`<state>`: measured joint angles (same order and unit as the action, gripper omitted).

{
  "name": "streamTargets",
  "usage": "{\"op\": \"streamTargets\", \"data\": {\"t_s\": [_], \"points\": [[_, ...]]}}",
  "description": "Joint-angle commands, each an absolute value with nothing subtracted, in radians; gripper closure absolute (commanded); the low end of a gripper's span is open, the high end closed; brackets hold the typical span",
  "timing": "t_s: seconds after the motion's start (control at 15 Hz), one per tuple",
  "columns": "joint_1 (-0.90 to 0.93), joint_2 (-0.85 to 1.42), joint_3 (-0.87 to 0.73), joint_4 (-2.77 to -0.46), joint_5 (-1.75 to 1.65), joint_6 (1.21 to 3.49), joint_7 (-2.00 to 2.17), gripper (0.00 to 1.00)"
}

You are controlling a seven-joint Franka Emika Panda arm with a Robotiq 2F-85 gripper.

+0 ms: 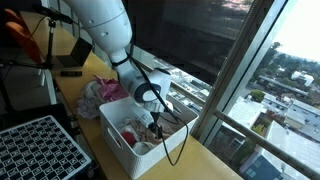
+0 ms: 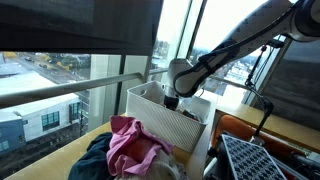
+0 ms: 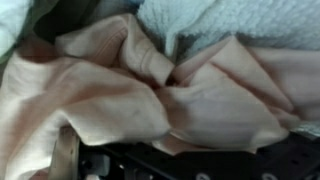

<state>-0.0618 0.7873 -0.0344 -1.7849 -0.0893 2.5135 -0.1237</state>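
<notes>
Reaching down into a white slotted basket (image 1: 118,140), the gripper (image 1: 152,120) hangs with its jaws spread wide and nothing clamped between them. Whether its tips touch the laundry inside or stop just short of it cannot be told. In the wrist view a crumpled peach cloth (image 3: 150,95) fills nearly the whole picture, right under the pincer, and a pale blue towel (image 3: 205,20) lies along its far edge. Both sit inside the basket.

The basket stands on a light wooden table (image 1: 205,165) that runs along a tall window (image 1: 245,60). Just beside the basket, on the same surface, lies a pile of clothes (image 2: 135,145), pink on top and dark beneath. A black grid panel (image 1: 40,150) lies at the near left corner of an exterior view, apart from the basket. A dark shade (image 2: 80,25) covers the upper part of the glass. Below it, daylight shows city rooftops (image 1: 290,110) far down outside.
</notes>
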Motion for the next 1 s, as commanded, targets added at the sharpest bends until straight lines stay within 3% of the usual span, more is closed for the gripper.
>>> {"op": "streamTargets", "data": {"t_s": [0.0, 0.67, 0.93], "points": [[-0.069, 0.817, -0.044, -1.764, -0.097, 2.515, -0.128, 0.26], [-0.088, 0.712, -0.019, -1.795, -0.06, 2.483, -0.125, 0.99], [-0.092, 0.636, -0.011, -1.79, -0.027, 2.439, -0.123, 1.0]]}}
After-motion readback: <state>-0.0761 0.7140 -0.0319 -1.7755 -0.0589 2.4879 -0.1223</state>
